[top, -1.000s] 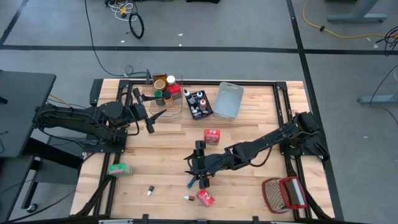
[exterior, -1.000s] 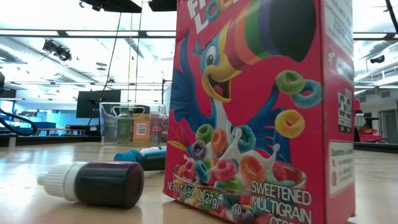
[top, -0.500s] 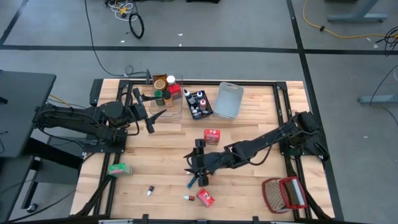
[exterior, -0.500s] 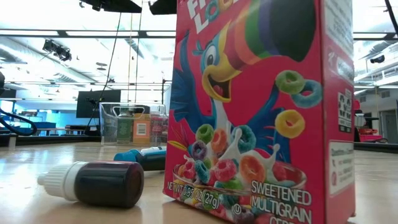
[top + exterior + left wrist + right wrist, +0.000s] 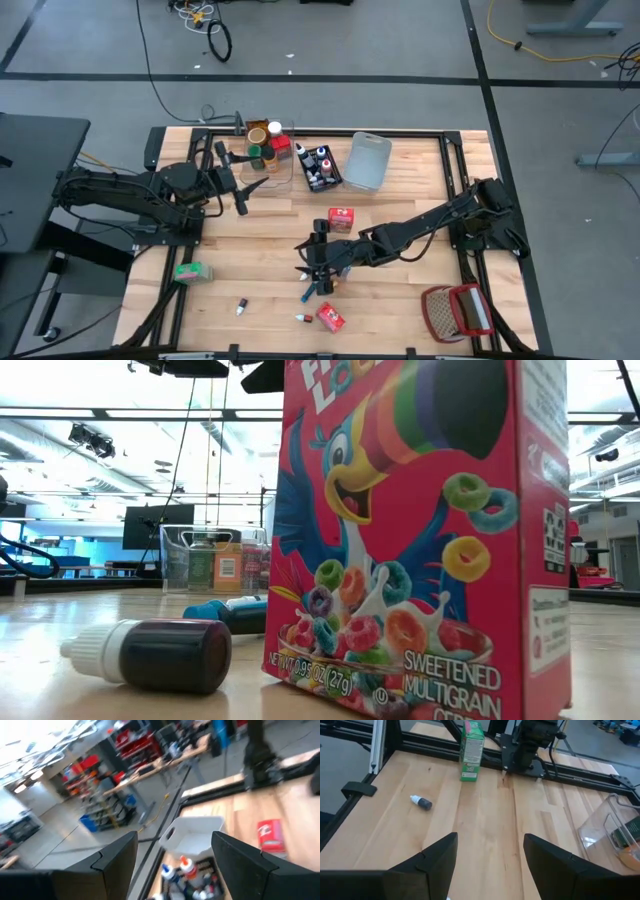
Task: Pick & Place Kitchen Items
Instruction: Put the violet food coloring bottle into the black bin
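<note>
**Groceries scattered, both arms empty-handed**

On the pale wooden table [image 5: 400, 200], the right gripper [image 5: 317, 270] hovers with fingers spread, holding nothing, over the front middle. The left gripper [image 5: 240, 182] waits spread beside the clear plastic bin [image 5: 268, 160] of jars. A red cereal box [image 5: 420, 540] stands upright near the front edge; a dark, white-capped colouring tube [image 5: 150, 653] lies beside it.

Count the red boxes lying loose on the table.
2: one red box mid-table below the black bin, another red box by the front edge. More could be hidden under the right arm.
</note>
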Robot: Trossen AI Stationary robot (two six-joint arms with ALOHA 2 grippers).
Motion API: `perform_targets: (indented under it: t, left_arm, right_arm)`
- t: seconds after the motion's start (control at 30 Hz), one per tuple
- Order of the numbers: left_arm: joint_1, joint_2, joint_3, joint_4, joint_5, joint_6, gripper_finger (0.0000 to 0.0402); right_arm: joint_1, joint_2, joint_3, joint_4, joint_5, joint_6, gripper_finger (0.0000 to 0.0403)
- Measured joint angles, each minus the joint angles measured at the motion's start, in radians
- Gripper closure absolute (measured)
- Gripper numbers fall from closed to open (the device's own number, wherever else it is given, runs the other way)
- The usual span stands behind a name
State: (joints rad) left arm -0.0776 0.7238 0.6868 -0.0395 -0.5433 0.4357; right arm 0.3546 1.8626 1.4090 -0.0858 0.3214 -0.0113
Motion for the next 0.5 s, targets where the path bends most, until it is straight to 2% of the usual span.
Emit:
perform_targets:
  t: [0.07,0.13,0.3,0.37,0.43,0.5]
  left_arm:
    - [0.000,0.000,0.000,0.044,0.058,0.004,0.0138]
    - [0.000,-0.002,0.002,0.035,0.142,-0.064,0.0138]
    - [0.000,-0.006,0.001,-0.177,0.423,-0.434,0.0138]
    - [-0.002,-0.003,0.001,-0.273,0.583,-0.616,0.0138]
    - [-0.011,0.001,0.000,-0.325,0.752,-0.821,0.0138]
    - [-0.048,0.008,0.000,-0.339,0.855,-0.934,0.0138]
  right_arm:
    - [0.000,0.000,0.000,-0.018,0.003,0.001,0.0163]
    - [0.000,-0.001,0.000,-0.045,0.014,0.004,0.0163]
    - [0.003,-0.034,0.002,-0.125,0.065,0.020,0.0170]
    - [0.005,-0.046,0.002,-0.153,0.064,0.040,0.0177]
    - [0.010,-0.057,0.002,-0.191,0.064,0.067,0.0184]
    - [0.014,-0.060,0.002,-0.198,0.064,0.081,0.0191]
